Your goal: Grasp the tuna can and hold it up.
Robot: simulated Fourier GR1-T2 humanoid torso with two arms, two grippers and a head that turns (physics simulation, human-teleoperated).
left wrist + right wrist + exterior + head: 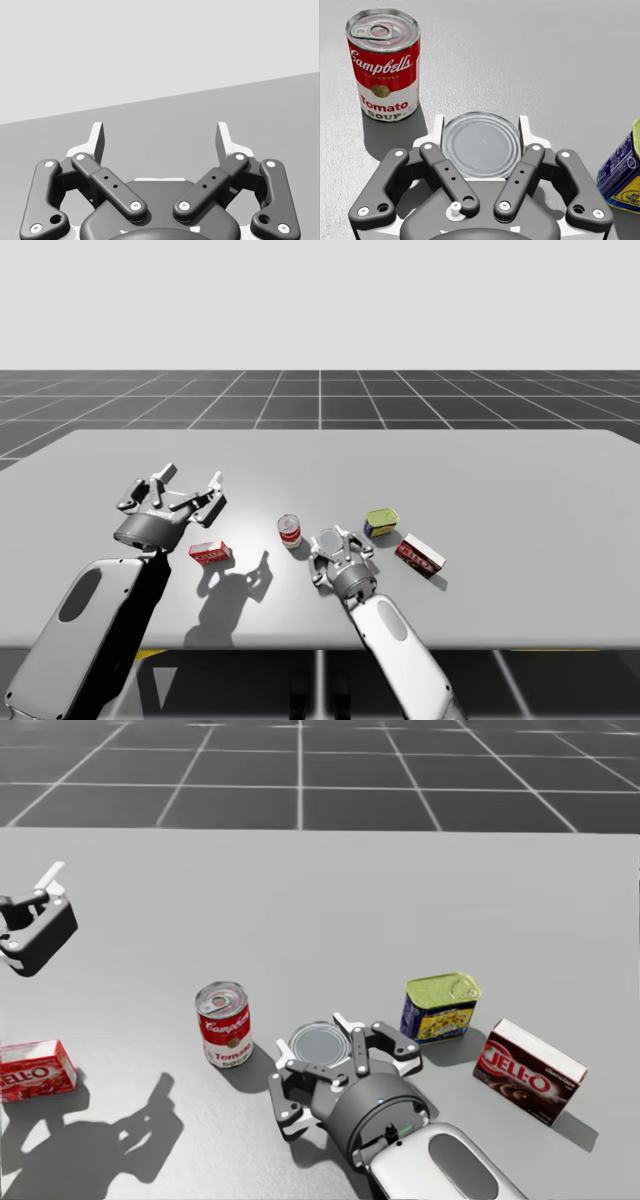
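The tuna can (481, 145) is a flat silver can with a plain lid. It sits between the fingers of my right gripper (481, 125), and both fingers press its sides. From above, the tuna can (328, 539) and my right gripper (329, 542) are at the table's front middle. The head view has the tuna can (317, 1044) inside the right gripper (320, 1052), low over the table. My left gripper (190, 480) hovers open at the left, holding nothing. The left wrist view has its fingers (97, 140) spread wide over bare table.
A red-and-white soup can (290, 531) stands upright just left of the tuna can. A blue-and-yellow tin (380, 522) and a dark red box (421, 555) lie to its right. A small red box (210, 553) lies near my left arm. The grey table (450, 470) stretches far behind.
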